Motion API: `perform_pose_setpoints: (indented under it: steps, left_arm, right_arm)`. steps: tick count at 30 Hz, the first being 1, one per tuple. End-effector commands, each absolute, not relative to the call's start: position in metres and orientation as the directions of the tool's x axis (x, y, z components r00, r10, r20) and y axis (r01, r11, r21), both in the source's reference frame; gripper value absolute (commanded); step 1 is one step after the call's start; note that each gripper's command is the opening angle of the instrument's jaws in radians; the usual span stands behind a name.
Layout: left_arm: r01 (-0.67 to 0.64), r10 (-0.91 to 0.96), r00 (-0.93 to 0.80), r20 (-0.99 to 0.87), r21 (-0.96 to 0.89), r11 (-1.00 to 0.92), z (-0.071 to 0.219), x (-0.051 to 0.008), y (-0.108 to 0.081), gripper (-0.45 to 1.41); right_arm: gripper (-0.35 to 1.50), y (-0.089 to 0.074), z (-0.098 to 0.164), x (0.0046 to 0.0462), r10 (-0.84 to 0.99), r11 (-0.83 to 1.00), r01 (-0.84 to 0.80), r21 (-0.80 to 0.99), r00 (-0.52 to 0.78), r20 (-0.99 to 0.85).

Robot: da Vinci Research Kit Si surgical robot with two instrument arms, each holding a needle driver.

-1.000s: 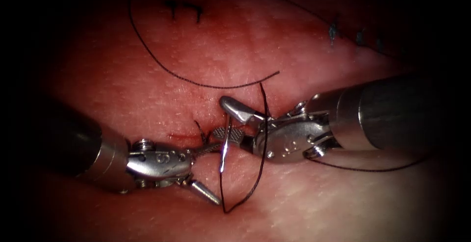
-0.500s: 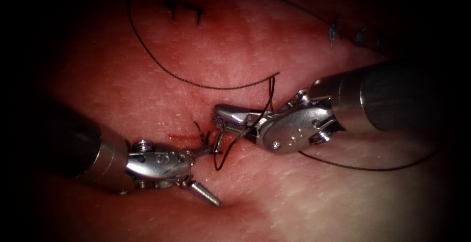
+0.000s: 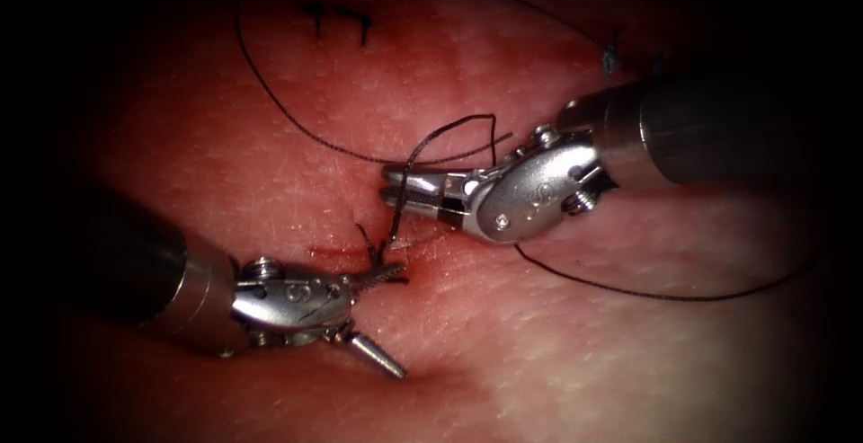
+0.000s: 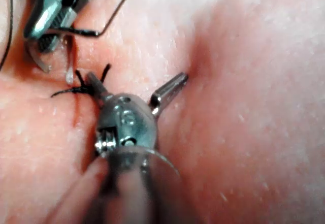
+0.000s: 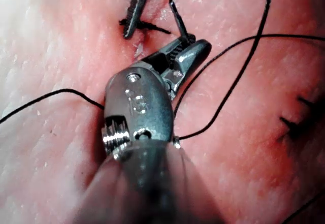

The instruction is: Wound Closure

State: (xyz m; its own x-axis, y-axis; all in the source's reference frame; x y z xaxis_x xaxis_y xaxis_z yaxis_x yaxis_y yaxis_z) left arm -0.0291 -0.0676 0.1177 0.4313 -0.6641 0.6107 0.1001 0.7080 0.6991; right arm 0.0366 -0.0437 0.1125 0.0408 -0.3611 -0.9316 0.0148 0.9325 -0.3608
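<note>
My right tool (image 3: 388, 184) comes in from the right, jaws shut on the needle just above the cut (image 3: 328, 250); the same grip shows close up (image 5: 195, 46). From the needle the dark thread runs in a loose loop and arcs back over the tool. My left tool (image 3: 403, 321) lies at the lower left with its jaws wide open and holds nothing. Its upper jaw rests against the stitch, and its lower jaw points away over the tissue (image 3: 557, 353). Up close, the left tool (image 4: 137, 76) touches the knot (image 4: 76, 89).
A long strand of thread (image 3: 297, 119) curves across the tissue on the left, and another strand (image 3: 629, 295) trails under the right shaft. Finished stitches (image 3: 337, 16) sit at the far upper left, others (image 3: 611, 52) at the upper right. Red fluid stains the cut's surroundings.
The right tool's jaws shut on the needle and moved up and away from the cut. The slack loop below the stitch was drawn in. The left tool stayed put.
</note>
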Motion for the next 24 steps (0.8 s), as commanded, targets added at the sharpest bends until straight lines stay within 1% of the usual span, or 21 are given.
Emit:
perform_pose_setpoints:
  steps: [1, 6, 11, 12, 15, 19, 24]
  left_arm:
    - [0.096, -0.667, 0.432, 0.607, 0.704, 0.704, 0.1177, -0.0294, -0.0685, 0.98]
    - [0.107, -0.676, 0.427, 0.600, 0.709, 0.697, 0.1167, -0.0289, -0.0678, 0.98]
    - [0.107, -0.672, 0.425, 0.606, 0.704, 0.702, 0.1159, -0.0287, -0.0674, 0.98]
    - [0.105, -0.669, 0.426, 0.609, 0.701, 0.706, 0.1158, -0.0288, -0.0675, 0.98]
    - [0.103, -0.667, 0.426, 0.612, 0.699, 0.708, 0.1153, -0.0288, -0.0675, 0.98]
    - [0.105, -0.667, 0.424, 0.613, 0.699, 0.708, 0.1145, -0.0289, -0.0671, 0.98]
    - [0.102, -0.664, 0.421, 0.618, 0.695, 0.712, 0.1137, -0.0298, -0.0661, 0.96]
  right_arm:
    - [-0.35, -0.0433, 0.1153, 0.0372, -0.268, 0.963, 0.008, -0.268, -0.007, -0.963]
    - [-0.35, -0.0436, 0.1178, 0.0369, -0.130, 0.991, 0.015, -0.132, -0.072, -0.989]
    - [-0.35, -0.0438, 0.1188, 0.0367, -0.017, 1.000, 0.013, -0.018, -0.096, -0.995]
    - [-0.35, -0.0440, 0.1188, 0.0368, 0.029, 1.000, 0.012, 0.028, -0.102, -0.994]
    - [-0.35, -0.0446, 0.1188, 0.0370, 0.079, 0.997, 0.034, 0.076, -0.111, -0.991]
    - [-0.35, -0.0454, 0.1191, 0.0373, 0.138, 0.990, 0.050, 0.134, -0.093, -0.986]
    - [-0.35, -0.0447, 0.1186, 0.0371, 0.165, 0.986, 0.030, 0.163, -0.086, -0.982]
